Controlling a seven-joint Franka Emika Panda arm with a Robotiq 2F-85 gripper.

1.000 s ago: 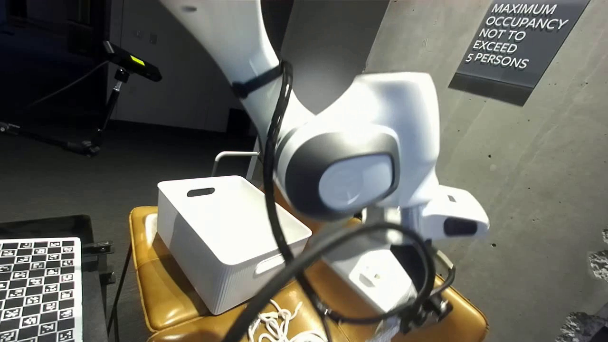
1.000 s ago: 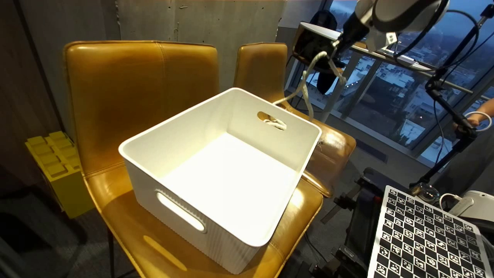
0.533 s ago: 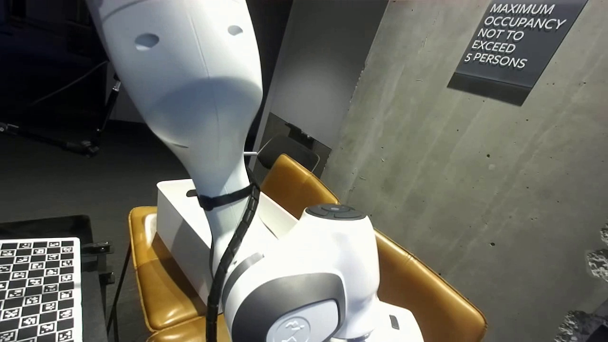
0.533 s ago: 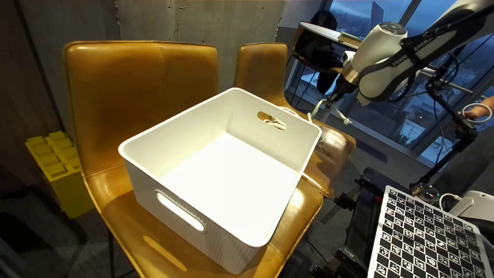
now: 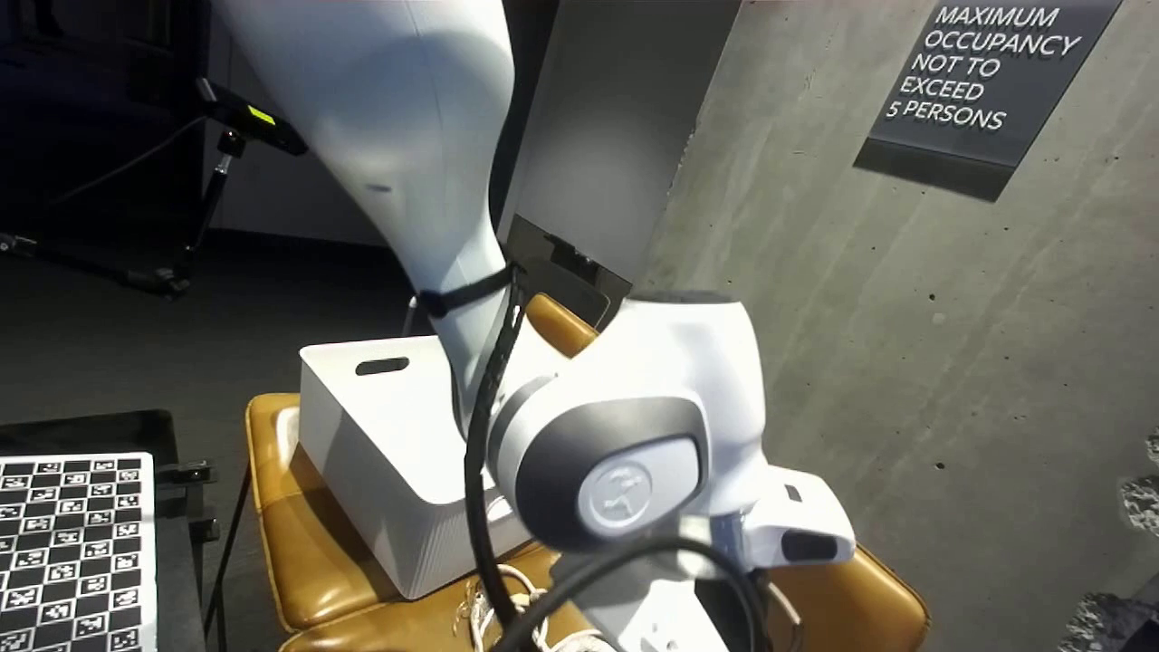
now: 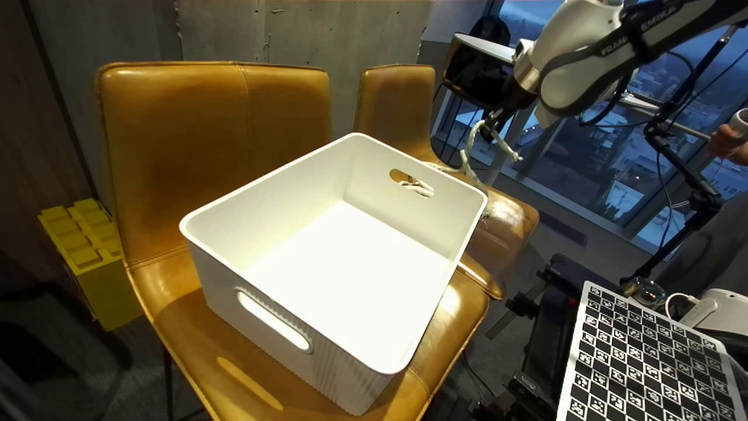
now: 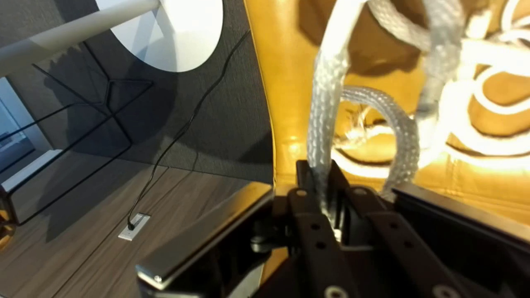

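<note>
A thick white braided rope (image 7: 327, 95) runs up between the fingers of my gripper (image 7: 320, 174), which is shut on it. One short end (image 6: 507, 147) sticks out past the fingers. Below the gripper (image 6: 492, 121) the rest of the rope hangs down to a tan leather seat (image 6: 508, 210), where loose loops lie. In an exterior view part of this rope pile (image 5: 521, 602) shows, while the fingers there are below the frame. Beside it a white open box (image 6: 345, 374) stands on another tan chair, its inside bare; more rope shows through its far handle slot.
Chair backs (image 6: 216, 152) rise behind the box. A checkered board (image 6: 648, 362) lies on a dark stand near the box, with a black camera arm (image 6: 684, 158) above it. A person's hand (image 6: 730, 140) is at the right edge. A concrete wall (image 5: 905, 362) stands behind.
My gripper first came down with the rope, then rose partway again. The hanging rope went slack and is now lifted a little. The box has not moved. The hand at the edge shifted.
</note>
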